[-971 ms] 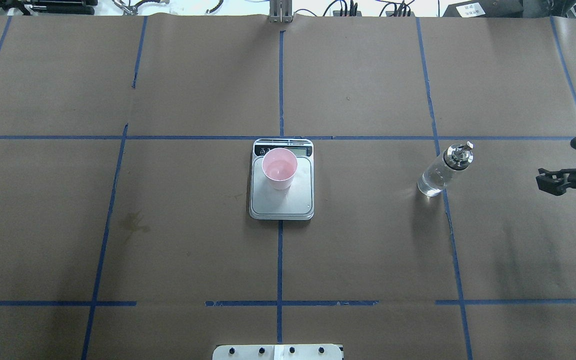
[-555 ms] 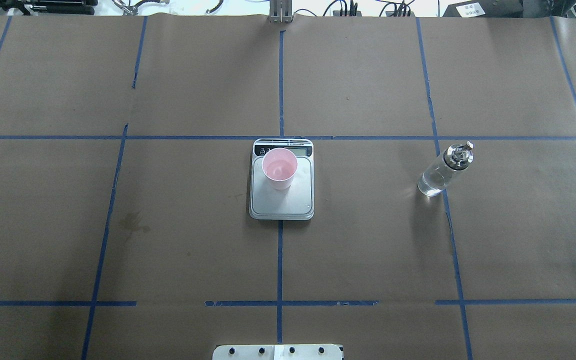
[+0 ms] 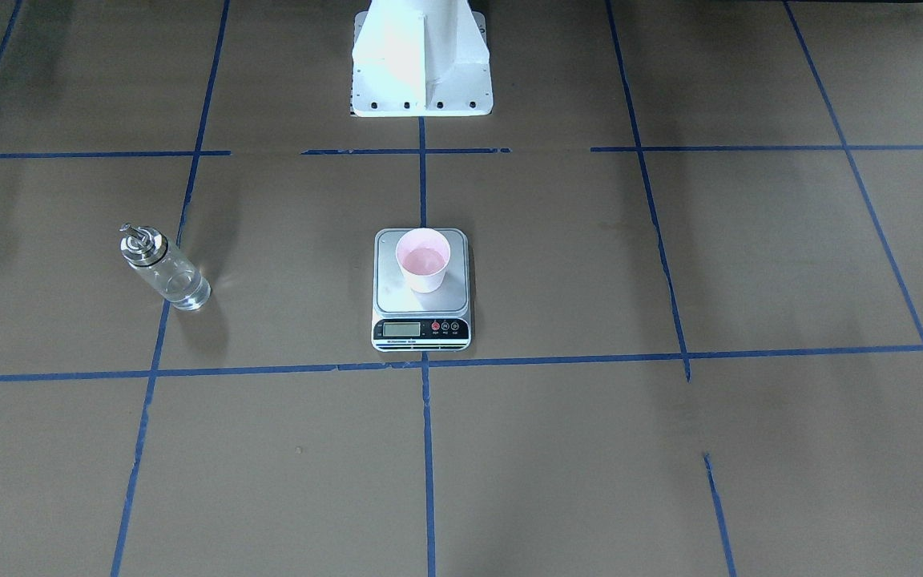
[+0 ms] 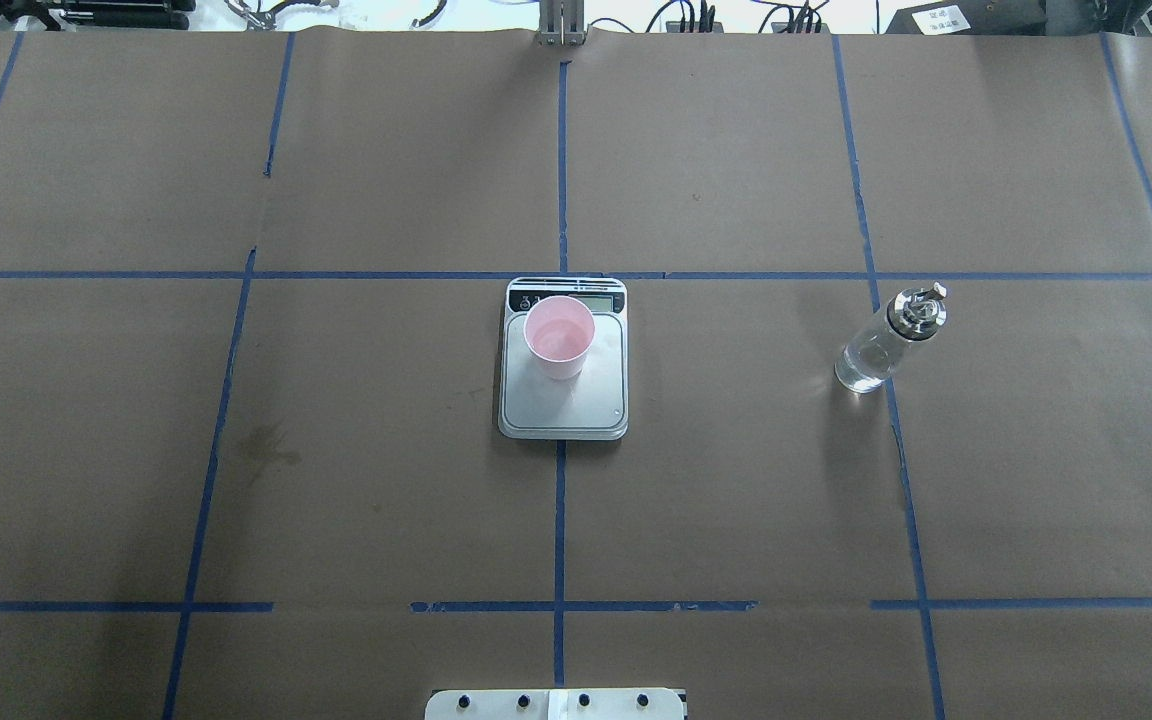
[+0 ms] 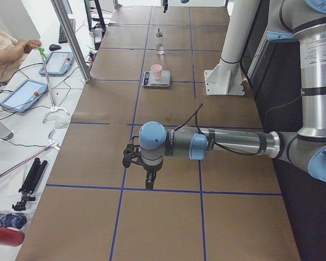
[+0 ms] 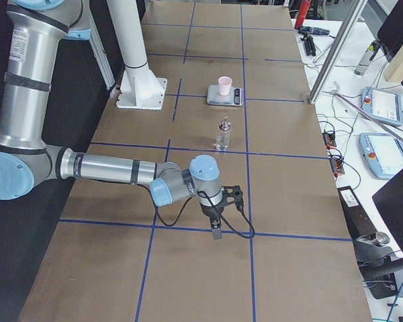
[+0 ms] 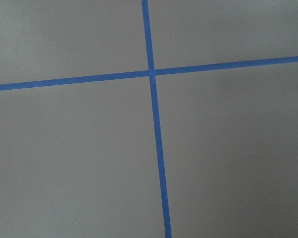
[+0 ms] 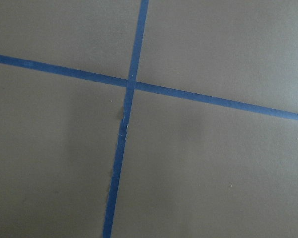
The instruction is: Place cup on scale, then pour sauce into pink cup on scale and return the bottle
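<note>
Surface: one desk (image 4: 736,500), covered in brown paper and ruled into rectangles by blue tape lines (image 4: 559,520).
Room: one white pedestal (image 3: 421,56) at the robot's edge. One side desk carries two tablets (image 5: 57,62), with a person (image 5: 8,46) beside it.
Items:
- One scale (image 4: 576,410) at the centre of the desk.
- One cup (image 4: 559,340), upright on the scale's platform near the display end.
- One bottle (image 4: 881,340), upright and well to the robot's right of the scale, holding clear sauce (image 4: 861,365).

Tools: one left tool (image 5: 150,182) and one right tool (image 6: 216,231), each pointing down over bare paper. Whether they are wide or narrow cannot be told.
</note>
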`<action>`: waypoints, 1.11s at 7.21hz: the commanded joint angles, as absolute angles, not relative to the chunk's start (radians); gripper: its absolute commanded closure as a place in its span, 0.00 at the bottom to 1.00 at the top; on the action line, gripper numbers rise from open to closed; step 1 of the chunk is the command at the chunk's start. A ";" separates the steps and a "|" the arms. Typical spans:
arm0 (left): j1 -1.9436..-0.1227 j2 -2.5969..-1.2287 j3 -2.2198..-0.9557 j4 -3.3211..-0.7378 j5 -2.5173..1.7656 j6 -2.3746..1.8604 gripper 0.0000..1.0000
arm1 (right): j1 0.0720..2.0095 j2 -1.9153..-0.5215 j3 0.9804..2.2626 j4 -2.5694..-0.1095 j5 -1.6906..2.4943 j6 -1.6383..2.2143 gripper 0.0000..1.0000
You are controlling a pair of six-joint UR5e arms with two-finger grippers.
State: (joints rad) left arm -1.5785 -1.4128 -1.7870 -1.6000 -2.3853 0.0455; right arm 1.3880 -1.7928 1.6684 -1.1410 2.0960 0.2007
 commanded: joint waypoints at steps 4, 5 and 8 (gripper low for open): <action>-1.578 -1.413 -1.776 -1.620 -2.385 0.046 0.00 | 1.624 -1.603 1.703 -1.663 2.287 0.120 0.00; -1.578 -1.413 -1.776 -1.621 -2.385 0.045 0.00 | 1.624 -1.612 1.694 -1.657 2.284 0.135 0.00; -1.577 -1.431 -1.773 -1.618 -2.378 0.044 0.00 | 1.621 -1.631 1.689 -1.651 2.279 0.124 0.00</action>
State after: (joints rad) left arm -1.5781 -1.4183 -1.7766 -1.6241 -2.3836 0.0446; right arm 1.6211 -1.6211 1.6916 -1.6528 2.2783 0.1297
